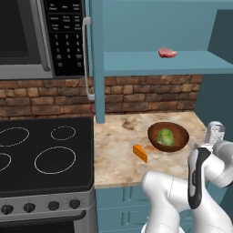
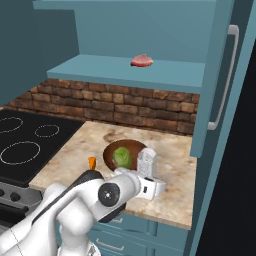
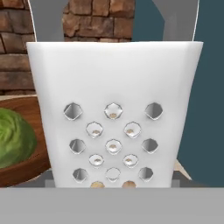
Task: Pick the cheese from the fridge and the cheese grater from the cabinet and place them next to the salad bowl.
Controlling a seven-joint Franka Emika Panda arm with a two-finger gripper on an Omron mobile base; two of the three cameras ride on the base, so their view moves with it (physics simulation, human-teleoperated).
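left base view: the cheese grater (image 1: 215, 132) stands upright at the right edge of the counter (image 1: 118, 154), just right of the salad bowl (image 1: 175, 142), which holds a green lettuce head (image 1: 165, 136). the cheese (image 1: 140, 153) lies on the counter just left of the bowl, near the front edge. the white arm (image 1: 200, 177) rises from the lower right and partly hides the base of the grater. the cabinet (image 1: 150, 63) above stands open, with a pinkish-red lump of meat (image 1: 167, 52) on its shelf. the stove (image 1: 41, 154) is to the left, with the microwave (image 1: 41, 36) above it.

right base view: the grater (image 2: 146, 163) stands just right of the bowl (image 2: 111, 156), with the hand of the arm directly in front of it. the cheese (image 2: 92, 162) shows beside the bowl's left rim. the meat (image 2: 141, 61) rests on the cabinet shelf.

hand view: the grater (image 3: 113, 131) stands very close, perforated face toward the camera, loop handle at the top. the bowl (image 3: 22, 168) and lettuce (image 3: 15, 138) lie to its left. the fingertips are hidden; whether the pincer grasps the grater or is released cannot be told.
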